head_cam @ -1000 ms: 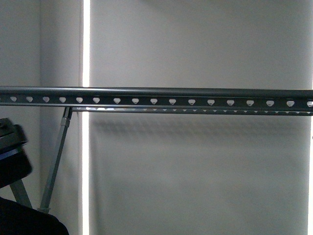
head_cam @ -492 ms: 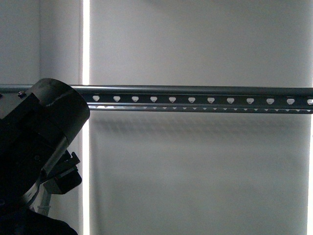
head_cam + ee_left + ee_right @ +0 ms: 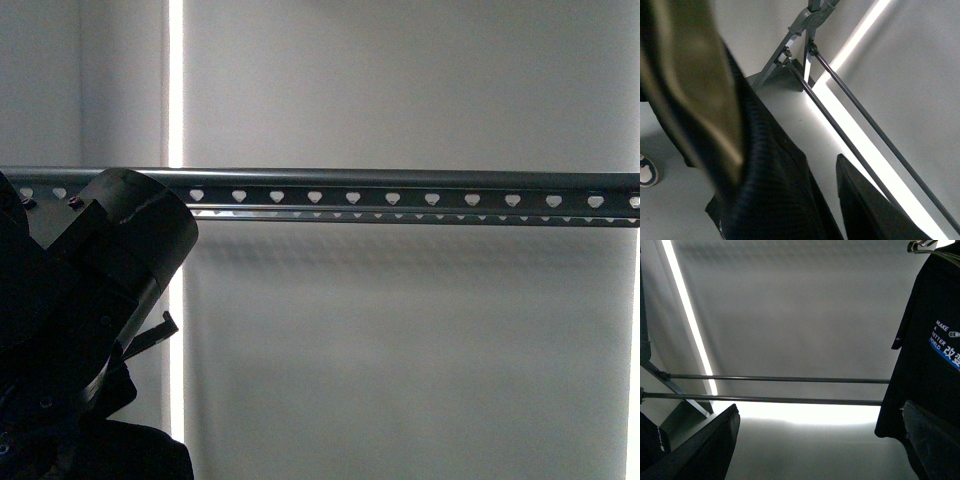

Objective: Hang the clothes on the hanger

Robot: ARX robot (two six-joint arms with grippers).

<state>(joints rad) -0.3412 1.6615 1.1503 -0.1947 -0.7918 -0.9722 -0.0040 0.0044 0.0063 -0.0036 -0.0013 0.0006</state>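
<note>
Left gripper [image 3: 815, 185]: one dark finger [image 3: 860, 205] shows in the wrist view beside a blurred mass of dark ribbed cloth. How wide the jaws stand, and whether they grip anything, cannot be told.
Right gripper [image 3: 820, 407]: spread wide with nothing between its fingers. It is absent from the front view, so its place against the rail cannot be told.
Left arm [image 3: 90, 300]: raised in front of the rail's left end, hiding that stretch from the body camera.
T-shirt [image 3: 930, 340]: black, with "MAKE A BETTER WORLD" in white over a blue stripe, draped on a hanger. What its hook [image 3: 920, 246] hangs from is out of shot. The dark cloth [image 3: 140, 455] below the rail's left end is probably the same shirt.
Rail [image 3: 400, 195]: a perforated bar with heart-shaped holes, with no hanger on the length showing to the right of the arm.
Risk at the rail: the hook could miss or only half-catch, since the arm itself masks the landing spot.
Risk to the shirt: a tilted hanger could shed one shoulder, as the empty right gripper offers no support.
Risk of a snag: the hem may catch on the rack's brace [image 3: 772, 62], which the left wrist view shows close by.
</note>
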